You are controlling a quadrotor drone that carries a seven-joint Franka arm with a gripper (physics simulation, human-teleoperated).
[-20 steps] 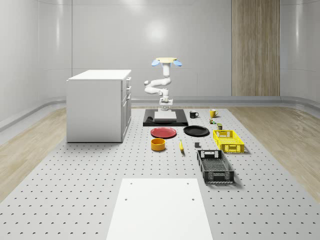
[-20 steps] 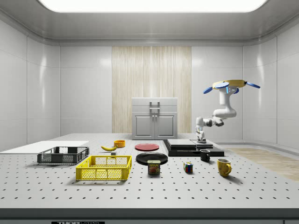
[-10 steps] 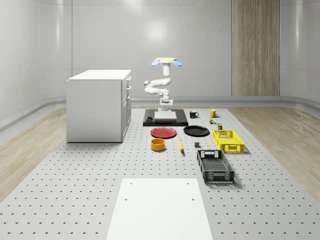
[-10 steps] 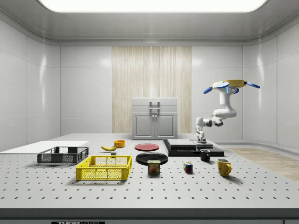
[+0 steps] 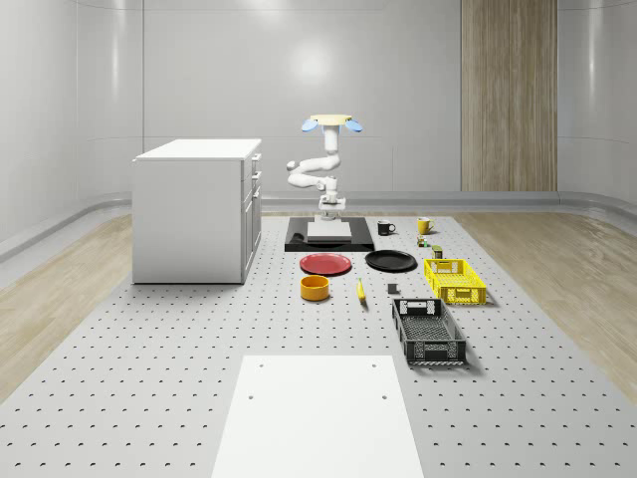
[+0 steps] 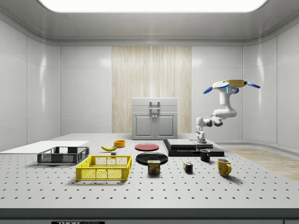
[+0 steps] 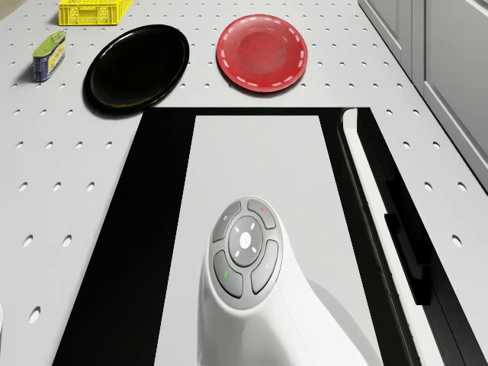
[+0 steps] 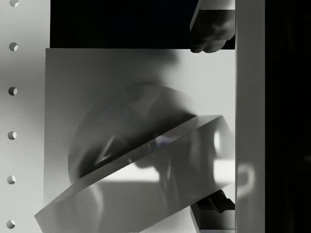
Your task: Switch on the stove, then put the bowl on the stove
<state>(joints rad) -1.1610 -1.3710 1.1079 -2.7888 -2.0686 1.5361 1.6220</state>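
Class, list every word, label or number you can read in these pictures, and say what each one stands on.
"SPAM" on the tin standing on the table in the side view.
Plate on the table's front edge: too small to read.
Nothing else carries text.

Bright, even light falls from a long white ceiling panel [image 6: 152, 4], leaving soft glare on the glossy grey walls [image 5: 299, 70]. Shadows on the perforated grey worktop [image 6: 187, 186] are faint. The wrist view is dim, with blurred dark reflections.
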